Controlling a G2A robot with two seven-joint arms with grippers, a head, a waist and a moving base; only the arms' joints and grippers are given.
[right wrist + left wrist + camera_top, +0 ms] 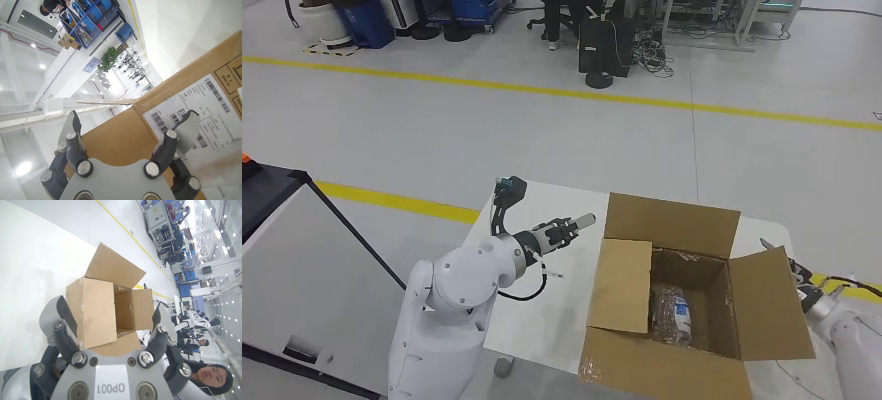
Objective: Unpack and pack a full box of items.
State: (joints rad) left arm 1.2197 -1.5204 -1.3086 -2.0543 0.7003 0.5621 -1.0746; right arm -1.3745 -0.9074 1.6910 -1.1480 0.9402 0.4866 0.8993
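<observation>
Over the tabletop (542, 335) at far left: left pincer (110, 303), spread wide, gripping nothing, aimed at the box (662, 378) from a short way off. Between it and the opening: left flap (622, 285), leaning inward over part of the mouth. Likely trouble on a reach from this side: snagging that flap, folding it down onto the contents, or shoving the whole carton rightward.

Further right, low inside the box on its floor: clear-wrapped packet (674, 315), the only content visible. Looks slick and crinkly; could slip from a shallow pinch, or tear if nipped by the film alone. Sits deep, so calls for a steep descent between the walls, with little room for wide fingers. Risks scraping cardboard and dragging the box up along with it, since seemingly near-empty and light.

Toward the near side: front of the box close to the tabletop's edge, by the look of it. Could tip or slide off under a hard nudge.

At far right, beyond the splayed right flap (767, 305): right pincer (133, 115), likewise wide and empty, close against the outer wall bearing a label (189, 98); contact impossible to confirm. Could push the box toward the left arm or bend the flap with any sideways drift, shifting the target mid-reach.
</observation>
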